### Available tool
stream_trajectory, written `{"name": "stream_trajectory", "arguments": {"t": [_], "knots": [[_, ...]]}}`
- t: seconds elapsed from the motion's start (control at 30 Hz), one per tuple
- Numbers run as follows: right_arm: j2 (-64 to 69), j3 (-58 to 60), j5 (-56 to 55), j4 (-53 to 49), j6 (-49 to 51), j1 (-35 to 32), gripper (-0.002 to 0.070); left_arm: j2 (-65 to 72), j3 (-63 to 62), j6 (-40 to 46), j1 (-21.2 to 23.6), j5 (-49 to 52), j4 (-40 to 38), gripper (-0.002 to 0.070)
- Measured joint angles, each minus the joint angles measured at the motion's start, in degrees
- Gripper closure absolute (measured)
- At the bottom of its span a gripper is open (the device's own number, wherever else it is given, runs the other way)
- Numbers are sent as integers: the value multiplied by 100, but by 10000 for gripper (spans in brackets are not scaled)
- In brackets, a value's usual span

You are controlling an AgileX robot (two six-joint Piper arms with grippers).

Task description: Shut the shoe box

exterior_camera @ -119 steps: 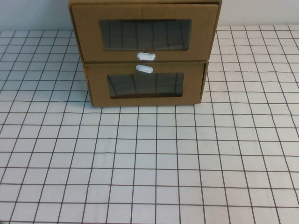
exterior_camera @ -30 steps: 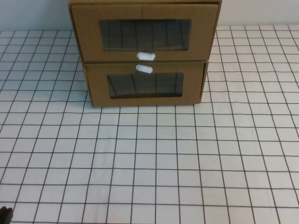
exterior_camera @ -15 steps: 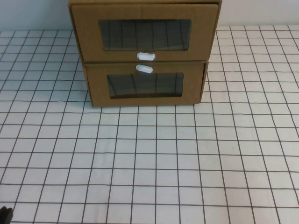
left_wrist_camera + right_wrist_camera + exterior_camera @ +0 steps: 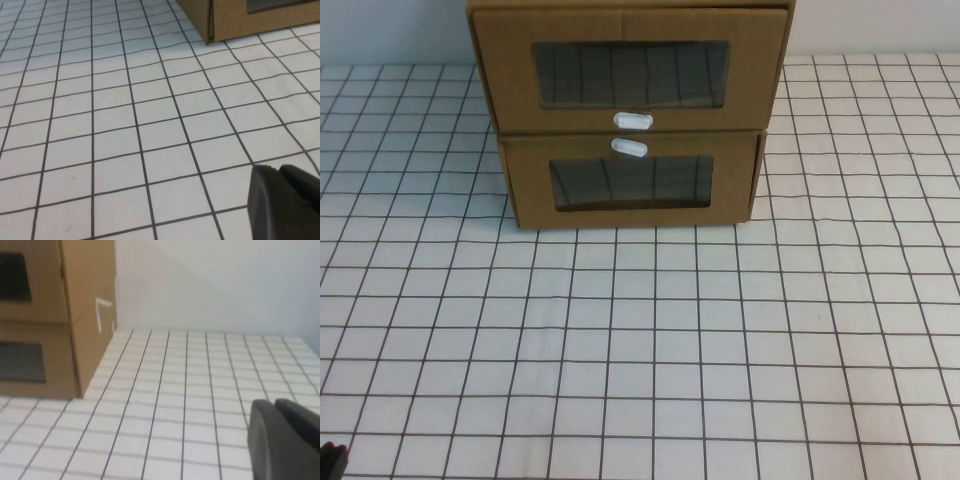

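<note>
From the high view you see the shoe box [image 4: 630, 70] stacked on a like cardboard box [image 4: 632, 185] at the table's [image 4: 650, 350] far edge; the left gripper [image 4: 332, 460] barely shows at the near left corner.

Your left wrist view shows that gripper [image 4: 286, 207] above the grid, box corner beyond.

The right wrist view shows the right gripper [image 4: 285, 440] off the boxes' right side.

You cannot tell either gripper's opening.

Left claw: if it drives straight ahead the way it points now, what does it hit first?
Probably only bare gridded tablecloth first. The left claw sits low at the near left; the stacked boxes' lower corner lies farther ahead, slightly aside. Depth unclear.
</note>
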Motion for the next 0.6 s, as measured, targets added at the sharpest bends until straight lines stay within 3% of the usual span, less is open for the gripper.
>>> {"name": "stream_trajectory", "arguments": {"t": [0.17,0.43,0.6], "knots": [[-183,750,0,1085,-1236,-34,689,0,0,0,0,0,0,680],[-462,1342,16,1561,-1411,-633,689,0,0,0,0,0,0,680],[-462,1342,277,1606,-1411,-681,690,0,0,0,0,0,0,680]]}}
